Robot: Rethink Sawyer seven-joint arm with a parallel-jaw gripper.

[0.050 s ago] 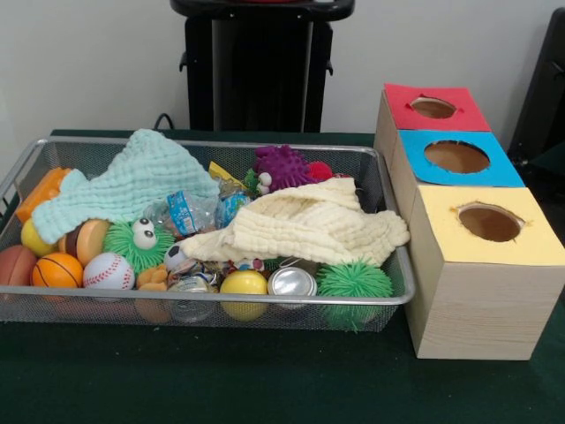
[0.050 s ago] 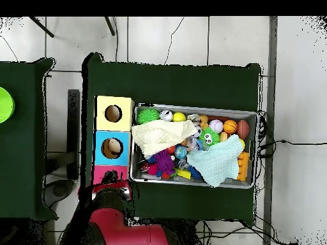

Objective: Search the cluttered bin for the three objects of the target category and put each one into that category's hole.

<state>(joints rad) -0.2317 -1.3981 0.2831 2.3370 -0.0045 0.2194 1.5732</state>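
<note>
Cloths drape over much of the bin left of the three-hole box, so targets may hide beneath and snag during a grab, while the arm sits drawn back, jaws' state impossible to tell.

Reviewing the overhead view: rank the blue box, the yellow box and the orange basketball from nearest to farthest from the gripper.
The gripper sits by the red end of the box row.
1. Blue box: middle of the row, next along from the gripper.
2. Yellow box: end of the row, beyond the blue one.
3. Orange basketball: far end of the bin, across from the boxes.
</note>
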